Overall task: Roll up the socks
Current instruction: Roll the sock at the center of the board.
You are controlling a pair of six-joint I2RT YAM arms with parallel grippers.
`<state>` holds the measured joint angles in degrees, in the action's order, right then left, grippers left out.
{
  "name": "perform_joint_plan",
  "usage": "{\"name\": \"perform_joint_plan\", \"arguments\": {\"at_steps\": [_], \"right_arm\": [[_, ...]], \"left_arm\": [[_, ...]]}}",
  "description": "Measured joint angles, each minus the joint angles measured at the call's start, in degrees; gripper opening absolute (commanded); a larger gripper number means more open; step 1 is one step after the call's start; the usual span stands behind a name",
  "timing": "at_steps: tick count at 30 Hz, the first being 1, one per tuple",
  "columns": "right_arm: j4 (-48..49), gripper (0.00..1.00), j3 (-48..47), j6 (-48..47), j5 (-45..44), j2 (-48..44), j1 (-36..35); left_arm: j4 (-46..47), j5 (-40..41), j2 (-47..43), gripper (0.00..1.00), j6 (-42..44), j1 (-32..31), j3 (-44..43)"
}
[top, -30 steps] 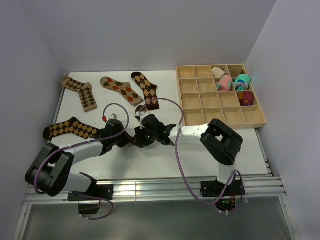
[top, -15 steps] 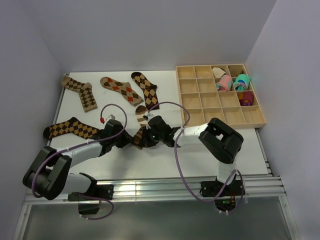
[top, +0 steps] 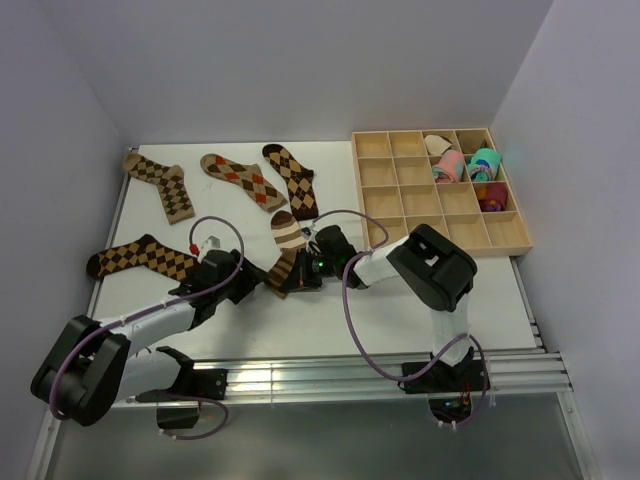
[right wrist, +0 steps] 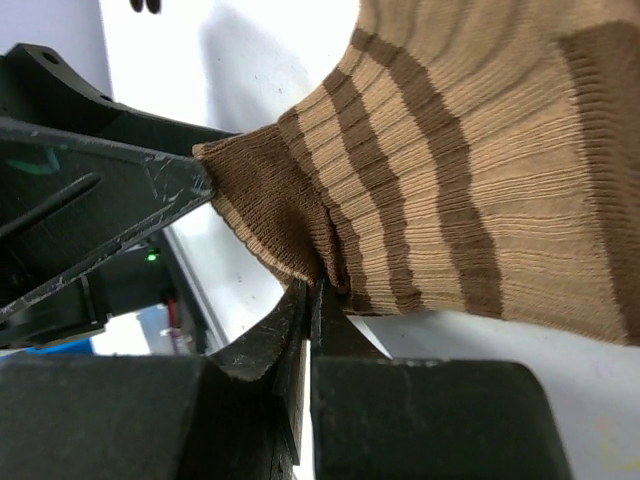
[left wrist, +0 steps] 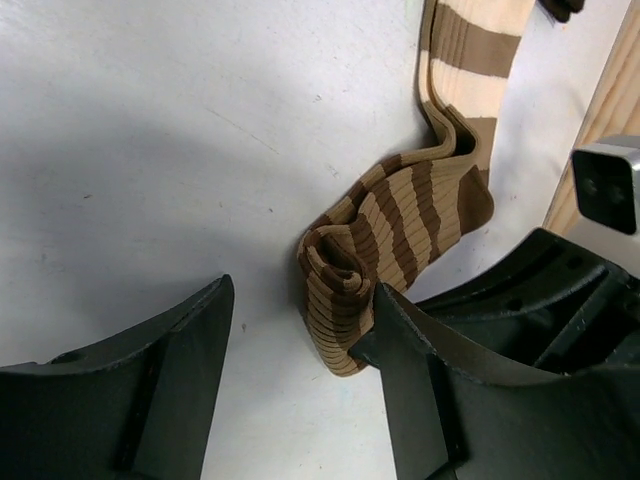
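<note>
The brown-and-cream striped sock point(top: 286, 243) lies mid-table with its near end rolled into a small coil point(left wrist: 338, 300). My left gripper point(left wrist: 300, 335) stands open around that coil, and only the right finger point(left wrist: 415, 370) touches it. In the top view the left gripper point(top: 262, 283) sits just left of the roll. My right gripper point(right wrist: 316, 300) is shut on the sock's brown edge point(right wrist: 290, 215), coming in from the right point(top: 302, 274). Several argyle socks lie flat: one at the left point(top: 140, 258) and three at the back point(top: 160, 183) point(top: 243, 180) point(top: 291, 178).
A wooden compartment tray point(top: 357, 190) stands at the back right, with pink point(top: 448, 165) and teal point(top: 485, 162) rolled bundles in its far cells. Its edge point(left wrist: 612, 95) shows in the left wrist view beside the right arm's black body point(left wrist: 560, 290).
My left gripper has opened, let go of the rolled end and slid back left. My right gripper has shut on the sock's edge. More of the striped sock now lies uncovered.
</note>
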<state>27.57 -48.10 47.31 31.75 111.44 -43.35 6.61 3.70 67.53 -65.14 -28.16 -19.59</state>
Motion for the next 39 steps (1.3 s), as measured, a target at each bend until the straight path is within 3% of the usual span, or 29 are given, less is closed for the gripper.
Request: {"name": "perform_joint_plan", "arguments": {"at_steps": [7,11,15,18,25,31,39], "right_arm": [[2.43,0.0,0.02,2.51,4.02,1.99,1.7],[2.71,0.0,-0.28,2.8,5.25,2.54,2.05],[2.86,0.0,-0.42,3.13,5.95,2.93,2.27],[2.82,0.0,-0.61,3.3,6.4,3.15,2.43],[2.32,0.0,-0.9,3.3,6.54,3.19,2.49],[1.22,0.0,-1.42,3.17,6.84,3.23,2.54],[0.15,0.0,-1.9,2.95,6.93,3.23,2.54]], "left_arm": [[7.89,-1.95,-4.37,0.64,0.79,0.0,6.01],[10.4,-2.38,-7.08,0.57,1.73,0.0,8.13],[13.05,-2.4,-5.99,0.43,2.67,0.0,8.15],[15.21,-2.73,-3.13,0.41,2.95,0.0,8.15],[18.95,-4.04,2.29,0.41,2.95,0.0,8.13],[20.04,-4.52,3.23,0.51,3.19,0.0,8.09],[20.61,-5.53,7.21,0.5,2.95,0.0,5.4]]}}
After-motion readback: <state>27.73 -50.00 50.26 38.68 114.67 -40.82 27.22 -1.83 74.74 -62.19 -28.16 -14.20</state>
